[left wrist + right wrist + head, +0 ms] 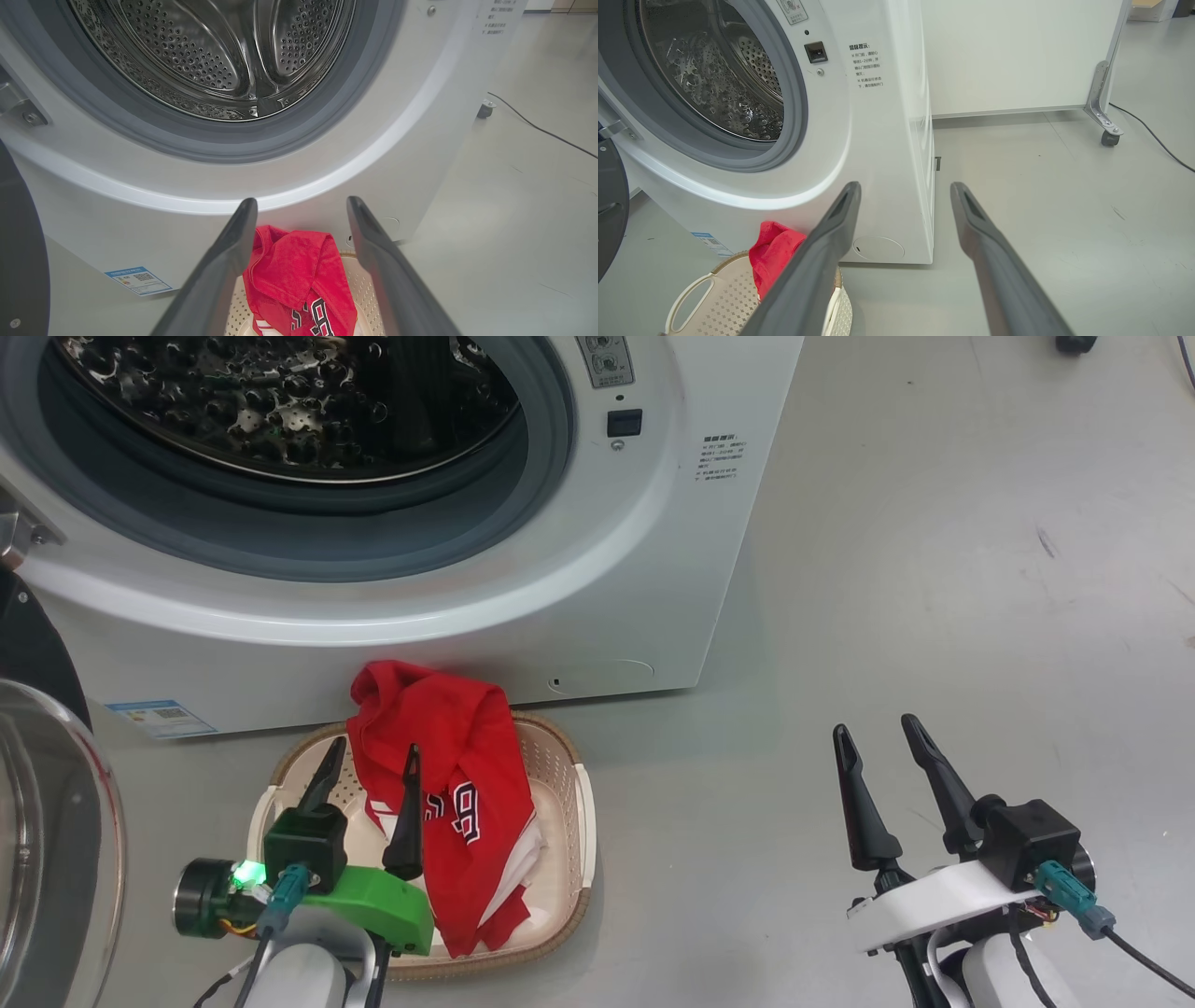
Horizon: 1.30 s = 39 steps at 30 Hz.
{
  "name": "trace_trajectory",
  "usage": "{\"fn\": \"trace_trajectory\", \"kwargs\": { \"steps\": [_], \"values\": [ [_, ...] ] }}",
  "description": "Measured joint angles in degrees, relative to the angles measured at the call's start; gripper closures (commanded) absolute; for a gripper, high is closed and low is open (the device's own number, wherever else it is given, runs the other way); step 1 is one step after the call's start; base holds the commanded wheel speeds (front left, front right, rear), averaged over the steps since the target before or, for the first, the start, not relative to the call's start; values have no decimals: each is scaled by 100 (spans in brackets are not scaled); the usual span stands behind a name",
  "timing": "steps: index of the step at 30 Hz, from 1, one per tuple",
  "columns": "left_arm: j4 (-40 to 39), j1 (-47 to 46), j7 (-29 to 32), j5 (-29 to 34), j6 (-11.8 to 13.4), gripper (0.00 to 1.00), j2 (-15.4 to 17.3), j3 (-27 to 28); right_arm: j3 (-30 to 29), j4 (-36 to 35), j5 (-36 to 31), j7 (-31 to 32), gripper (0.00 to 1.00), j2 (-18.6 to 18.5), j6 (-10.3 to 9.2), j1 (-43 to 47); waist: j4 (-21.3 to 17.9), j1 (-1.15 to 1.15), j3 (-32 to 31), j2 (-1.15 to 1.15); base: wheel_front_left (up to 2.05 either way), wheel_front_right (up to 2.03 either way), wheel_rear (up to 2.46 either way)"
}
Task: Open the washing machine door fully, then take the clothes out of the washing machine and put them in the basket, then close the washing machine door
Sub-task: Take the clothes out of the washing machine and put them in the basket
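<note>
Left gripper (373, 751), fingers spread and empty, hovers over the basket (585, 821), where the clothes (457, 737) drape over its far rim. Right gripper (876, 728), fingers likewise apart, holds nothing. Beyond stands the washing machine (653, 569), with the washing machine door (56, 821) swung open at left.

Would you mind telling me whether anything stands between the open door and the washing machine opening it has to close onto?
Nothing visible does. The washing machine door hangs open at the left; the basket, holding the clothes, sits on the floor below the drum opening.
</note>
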Motion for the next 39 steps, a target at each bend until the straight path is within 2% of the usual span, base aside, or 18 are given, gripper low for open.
{"fn": "trace_trajectory", "kwargs": {
  "steps": [24, 39],
  "values": [
    [-526, 472, 37, 24, 102, 0, 4, -13, 77, 24, 4, 0, 0, -1, -51, 10, 10, 0, -74, 0, 0, 0, 0],
    [-778, 498, 313, 40, 118, 0, 5, 75, 152, -89, 3, 0, 0, -1, -51, -3, 11, 0, 256, 0, 0, 0, 0]
  ]
}}
